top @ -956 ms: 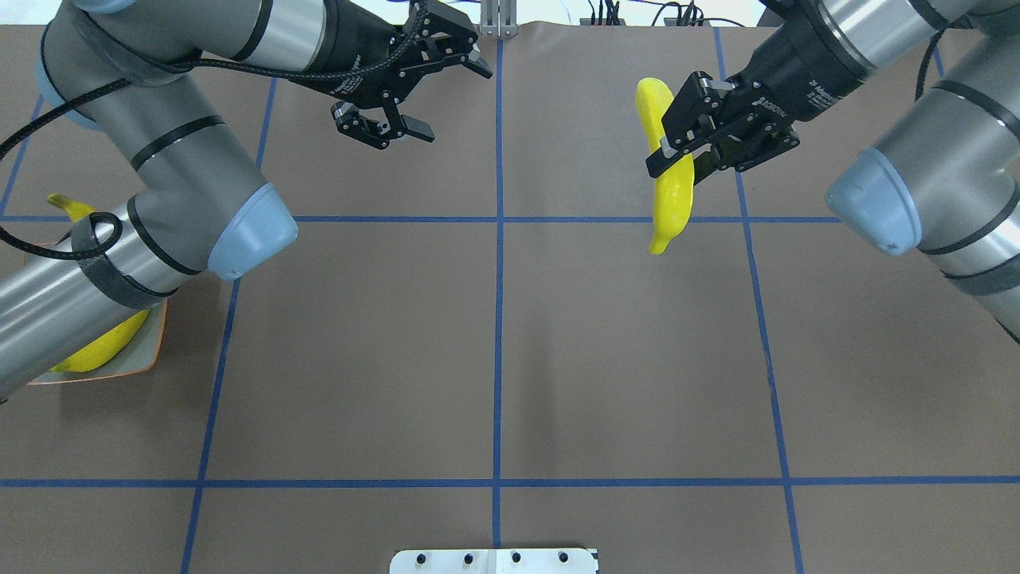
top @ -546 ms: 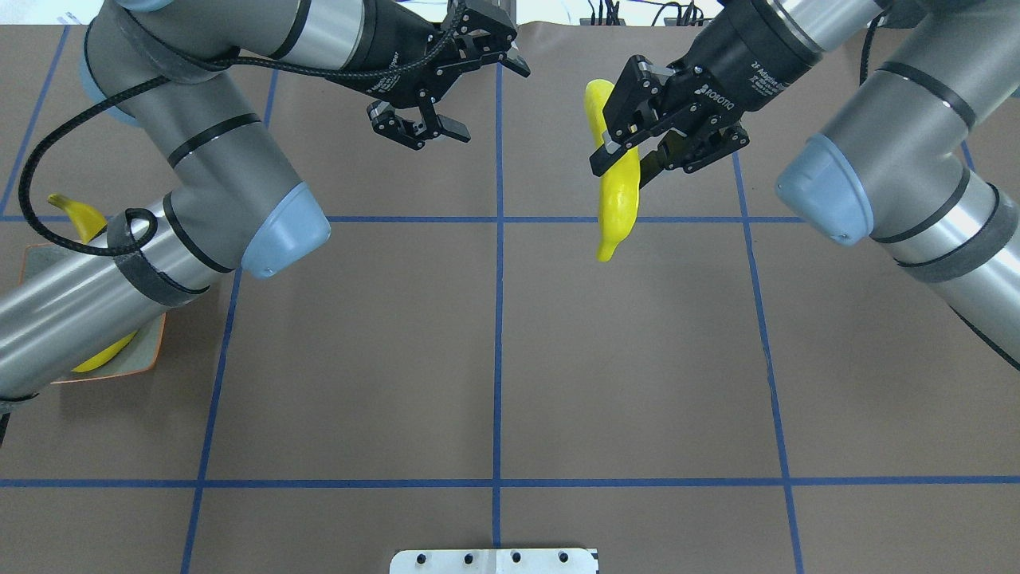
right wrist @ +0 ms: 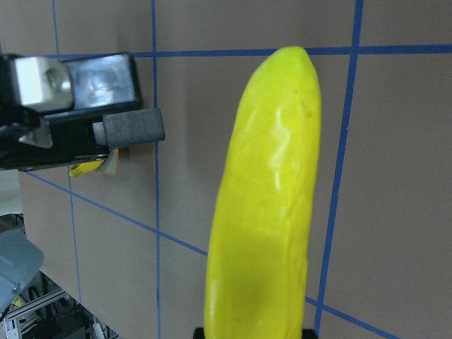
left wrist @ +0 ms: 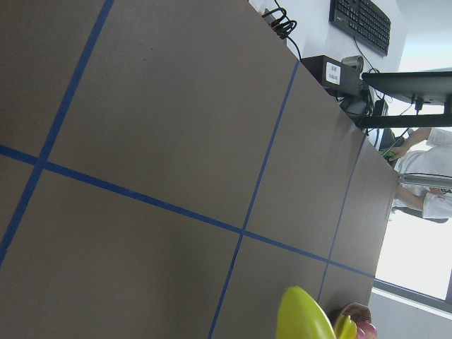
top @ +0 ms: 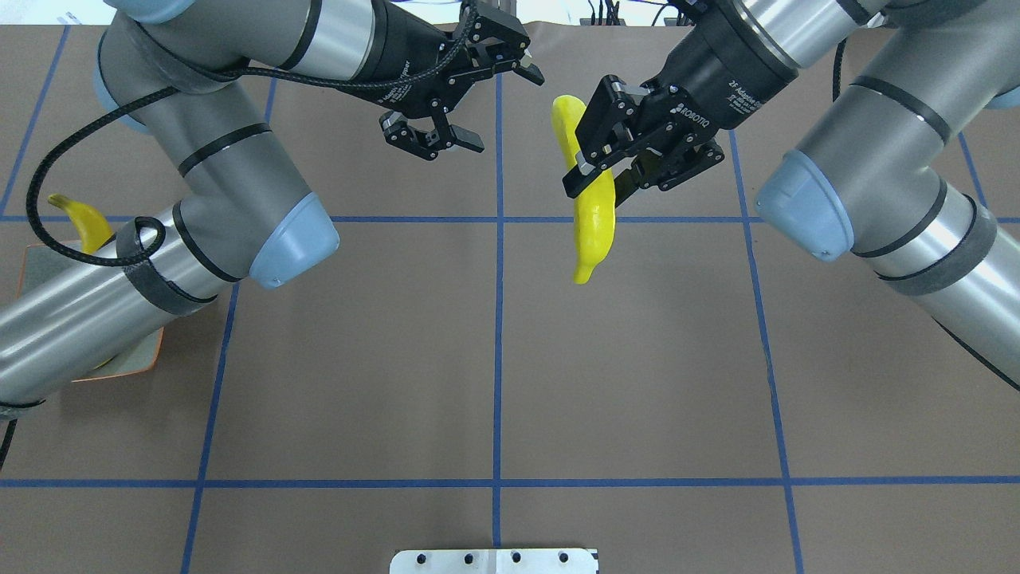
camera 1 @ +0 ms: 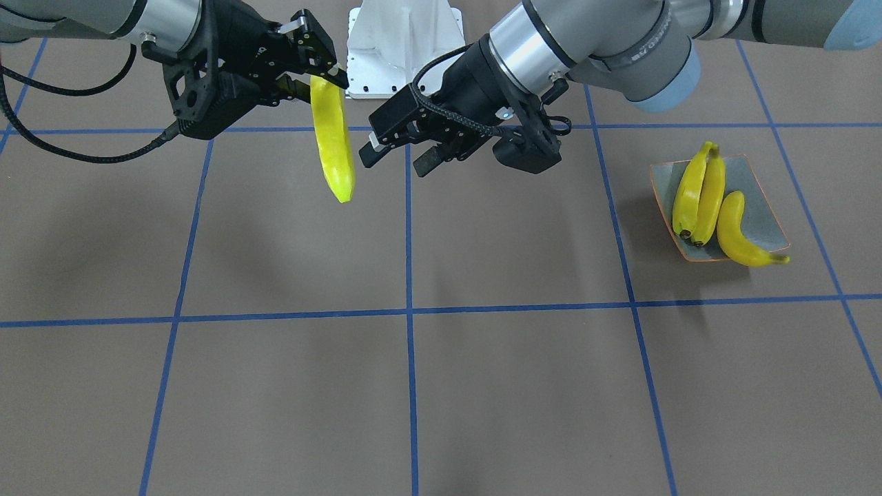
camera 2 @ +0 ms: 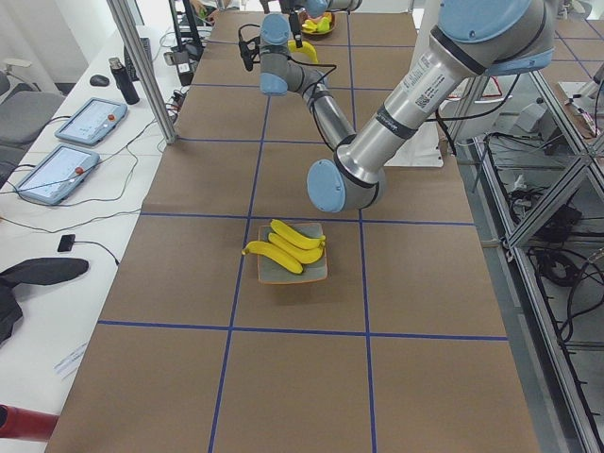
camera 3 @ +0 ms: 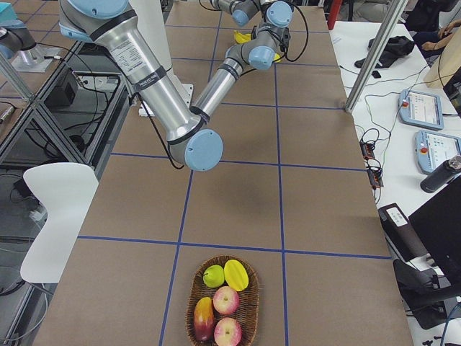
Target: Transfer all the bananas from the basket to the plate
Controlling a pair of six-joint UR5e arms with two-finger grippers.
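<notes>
Yellow and hanging tip-down, one banana (top: pixel 594 223) is clamped near its upper end by the right end effector (top: pixel 598 182). It is held clear above the brown bench (top: pixel 358 359), just to the robot's right of the centre line of the blue tape lines (top: pixel 498 359). The left end effector (top: pixel 504 112) hovers beside it, fingers spread wide with nothing between them, pointed toward the banana but apart from it. Three more bananas (camera 1: pixel 708 196) lie on the plate (camera 1: pixel 756 200) at the robot's left end of the bench. Two lie side by side, and the third has its tip past the rim. The basket (camera 3: pixel 191 299) sits at the opposite end and holds apples and other fruit (camera 3: pixel 225 299).
</notes>
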